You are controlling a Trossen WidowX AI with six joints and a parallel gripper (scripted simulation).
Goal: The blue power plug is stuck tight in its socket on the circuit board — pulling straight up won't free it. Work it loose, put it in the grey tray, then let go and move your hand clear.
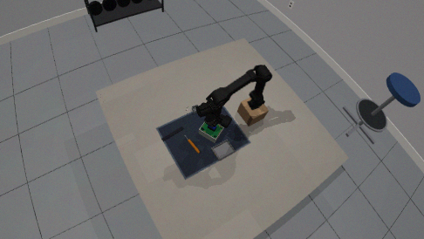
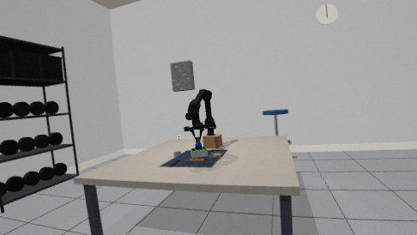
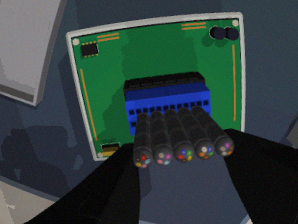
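The jaws were closed on the blue power plug, five dark cables projecting from it. The plug was located at the black socket on the green circuit board; full seating could not be determined. The grey tray stood near the board, apart from it. An orange-handled screwdriver lay on the dark mat.

Room, gym-like: black rack with rows of dumbbell-like black weights; tiled floor; wall clock; blue-topped stool; broad bench.
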